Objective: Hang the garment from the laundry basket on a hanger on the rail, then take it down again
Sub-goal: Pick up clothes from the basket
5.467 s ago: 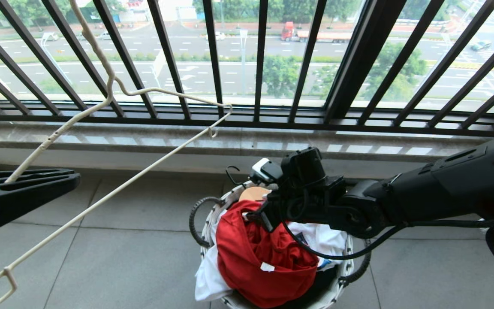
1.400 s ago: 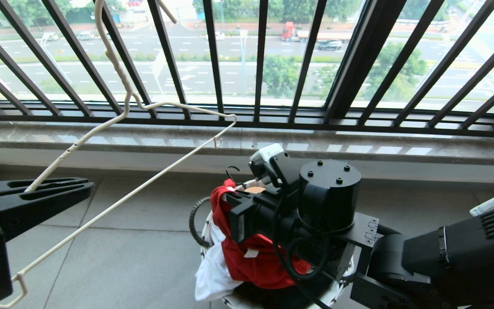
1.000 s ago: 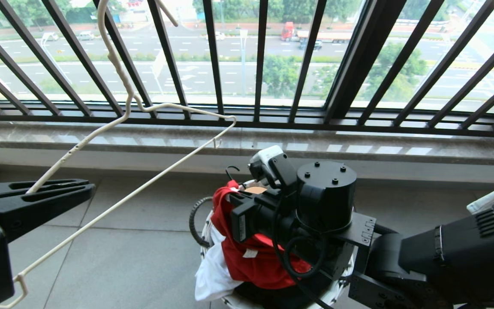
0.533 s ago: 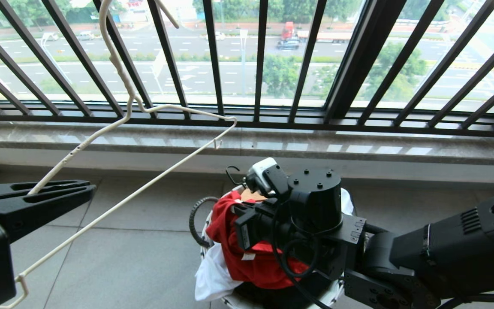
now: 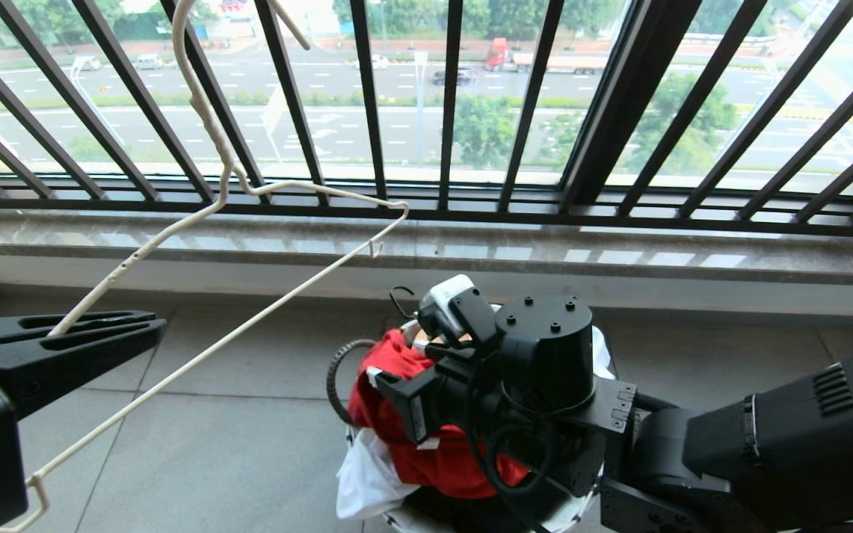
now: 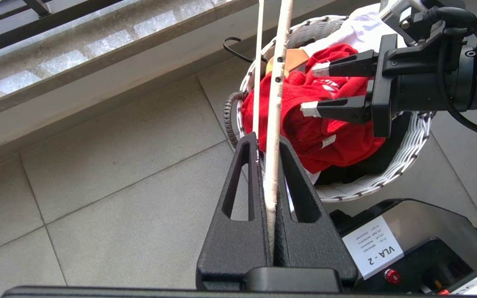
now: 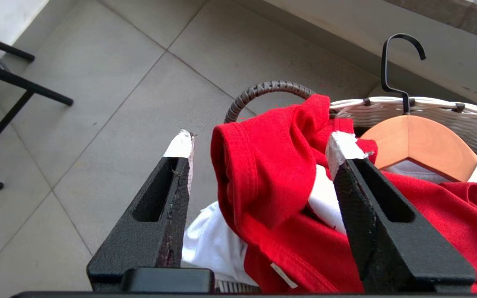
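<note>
Lower centre, the right gripper [image 7: 259, 153] gaped around the garment [image 7: 271, 174], gripping nothing; the left gripper [image 6: 268, 165] pinched the hanger [image 5: 234, 181] ready at frame left.

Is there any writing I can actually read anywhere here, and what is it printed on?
"VLA - 2": on the white sticker on the robot's base, with smaller lines above it too small to read.
Small white label on the red T-shirt: no legible text.
Red truck out on the road: too far to read.
</note>
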### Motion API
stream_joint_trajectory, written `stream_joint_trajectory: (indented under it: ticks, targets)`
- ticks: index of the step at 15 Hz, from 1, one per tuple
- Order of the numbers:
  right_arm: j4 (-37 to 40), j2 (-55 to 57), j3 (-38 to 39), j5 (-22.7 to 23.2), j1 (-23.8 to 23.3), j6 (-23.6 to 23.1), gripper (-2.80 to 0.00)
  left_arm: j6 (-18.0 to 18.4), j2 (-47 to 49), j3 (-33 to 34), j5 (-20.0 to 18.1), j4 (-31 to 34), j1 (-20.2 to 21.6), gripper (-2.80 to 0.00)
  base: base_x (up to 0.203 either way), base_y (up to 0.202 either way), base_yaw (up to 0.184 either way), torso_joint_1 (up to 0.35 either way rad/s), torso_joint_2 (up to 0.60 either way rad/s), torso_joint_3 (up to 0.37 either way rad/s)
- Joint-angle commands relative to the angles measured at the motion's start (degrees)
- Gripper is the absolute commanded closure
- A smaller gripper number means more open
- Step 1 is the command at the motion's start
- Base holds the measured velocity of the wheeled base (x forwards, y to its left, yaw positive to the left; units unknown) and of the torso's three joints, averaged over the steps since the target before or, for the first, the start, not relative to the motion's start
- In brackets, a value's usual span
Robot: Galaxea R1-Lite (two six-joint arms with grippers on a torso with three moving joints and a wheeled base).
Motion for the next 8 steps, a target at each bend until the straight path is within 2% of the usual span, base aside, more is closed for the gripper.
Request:
stream_joint_trajectory:
  ticks: [1,4,8]
  targets:
    - [-0.24,-1.83,0.97,1.57,0.69,0.15,-2.8,0.01,0.03,0.0,0.25,0.12,0.04,0.0,0.0,0.0,0.0,0.0,0.0,0.0]
    - [-0.06,-4.27,2.0,7.06,0.85,3.41,-2.8,0.01,0.06,0.03,0.25,0.12,-0.05,0.0,0.0,0.0,0.0,0.0,0.0,0.0]
    - [2.58,-3.84,0.77,6.1,-1.31,2.9,-2.8,0.01,0.02,0.08,0.25,0.12,-0.05,0.0,0.0,0.0,0.0,0.0,0.0,0.0]
